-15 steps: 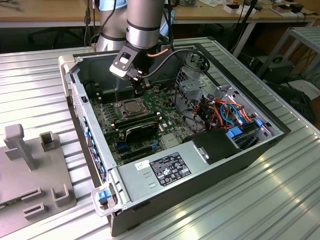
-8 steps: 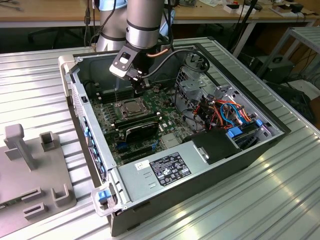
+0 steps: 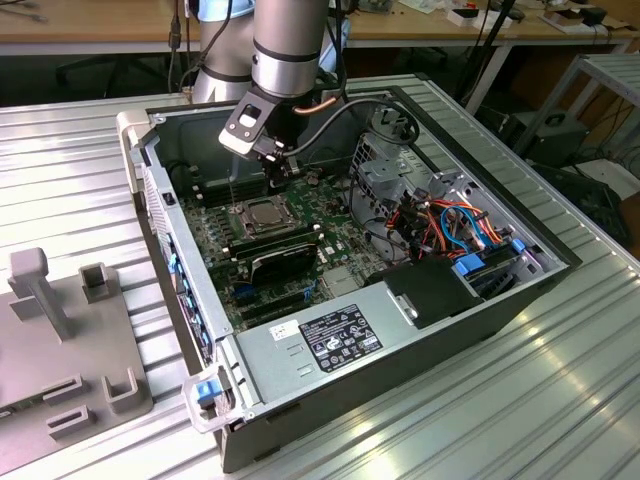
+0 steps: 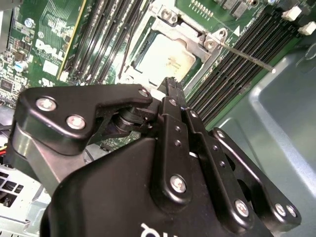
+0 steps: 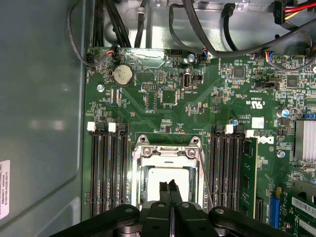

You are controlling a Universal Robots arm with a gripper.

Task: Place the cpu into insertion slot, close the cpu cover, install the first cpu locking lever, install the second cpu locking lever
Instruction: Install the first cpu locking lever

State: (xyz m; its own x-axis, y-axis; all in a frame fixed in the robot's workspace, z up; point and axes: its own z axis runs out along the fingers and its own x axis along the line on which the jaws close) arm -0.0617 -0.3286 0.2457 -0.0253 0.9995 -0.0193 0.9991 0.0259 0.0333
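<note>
A: Exterior view?
B: The gripper (image 3: 277,178) hovers just above the cpu (image 3: 266,213); the cpu sits in the insertion slot (image 3: 244,224).
A: Second wrist view?
B: Its fingers (image 4: 170,94) press together, empty; first wrist view, the cpu cover (image 5: 163,149) lies flat around the cpu.

An open grey metal computer case (image 3: 400,370) sits on the ribbed aluminium table (image 3: 540,400), holding a long black finned card (image 3: 283,262), tangled orange and blue cables (image 3: 455,222) and a round silver coin battery (image 5: 122,74).
</note>
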